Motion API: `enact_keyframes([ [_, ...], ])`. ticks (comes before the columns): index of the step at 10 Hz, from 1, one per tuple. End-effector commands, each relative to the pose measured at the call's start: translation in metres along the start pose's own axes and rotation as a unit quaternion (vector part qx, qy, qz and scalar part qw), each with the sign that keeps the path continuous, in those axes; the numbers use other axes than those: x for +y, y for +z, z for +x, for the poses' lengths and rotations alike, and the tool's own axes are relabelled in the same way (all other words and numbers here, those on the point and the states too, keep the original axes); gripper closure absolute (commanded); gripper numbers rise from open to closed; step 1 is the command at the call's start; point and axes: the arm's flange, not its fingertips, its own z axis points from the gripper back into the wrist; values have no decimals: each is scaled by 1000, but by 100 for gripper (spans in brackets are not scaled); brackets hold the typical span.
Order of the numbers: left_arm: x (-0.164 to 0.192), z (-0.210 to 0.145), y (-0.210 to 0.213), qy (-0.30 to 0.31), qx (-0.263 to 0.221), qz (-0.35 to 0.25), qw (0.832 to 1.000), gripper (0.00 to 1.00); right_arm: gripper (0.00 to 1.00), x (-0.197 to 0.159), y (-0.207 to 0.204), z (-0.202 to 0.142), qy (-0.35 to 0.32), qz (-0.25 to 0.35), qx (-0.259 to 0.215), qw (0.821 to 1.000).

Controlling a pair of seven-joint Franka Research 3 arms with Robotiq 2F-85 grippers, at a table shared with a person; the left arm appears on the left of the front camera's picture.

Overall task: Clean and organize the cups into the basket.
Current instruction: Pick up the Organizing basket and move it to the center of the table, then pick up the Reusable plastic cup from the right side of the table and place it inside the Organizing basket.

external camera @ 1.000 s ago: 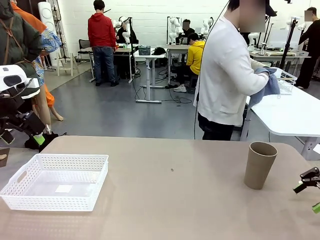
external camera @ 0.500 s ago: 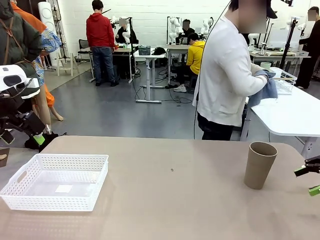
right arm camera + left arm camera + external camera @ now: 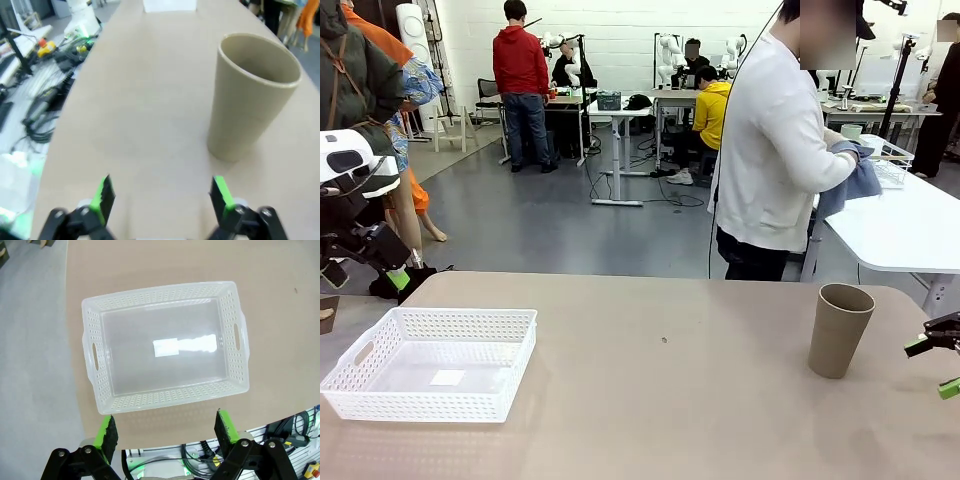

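A tan-brown cup (image 3: 839,330) stands upright on the table at the right, its mouth up. My right gripper (image 3: 938,365) hovers open just to the right of it, a short gap away. In the right wrist view the cup (image 3: 252,95) stands ahead and to one side of the open gripper (image 3: 161,194), nothing between the fingers. The white lattice basket (image 3: 512,360) sits empty at the table's left front. My left gripper (image 3: 365,276) hangs open above and behind it. From the left wrist camera the basket (image 3: 165,295) lies straight below the open gripper (image 3: 165,430).
A person in a white top (image 3: 770,150) stands at the far side, turned to a white side table (image 3: 910,225), both hands in a blue cloth (image 3: 855,178). A white wire basket (image 3: 892,162) sits on that table. Bare tabletop lies between basket and cup.
My right gripper has shifted slightly near the table's right edge. The person's hands have moved a little with the cloth. The left arm, basket and cup are unchanged.
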Motion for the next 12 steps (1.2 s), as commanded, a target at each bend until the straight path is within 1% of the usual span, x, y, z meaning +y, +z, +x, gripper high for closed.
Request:
enact_keyframes([
  [1, -2, 0, 1, 9, 2, 12, 1000, 0, 0, -20, -10, -16, 55, 26, -65, 996],
  [2, -2, 0, 1, 9, 2, 12, 1000, 0, 0, -35, -16, -25, 57, 22, -88, 994],
  [6, -2, 0, 1, 9, 2, 12, 1000, 0, 0, -83, -36, -47, 20, 3, -131, 991],
  [9, -2, 0, 1, 9, 2, 12, 1000, 0, 0, -103, -52, -56, -16, 9, -149, 989],
  [12, -2, 0, 1, 9, 2, 12, 1000, 0, 0, -114, -72, -54, -19, 25, -156, 987],
])
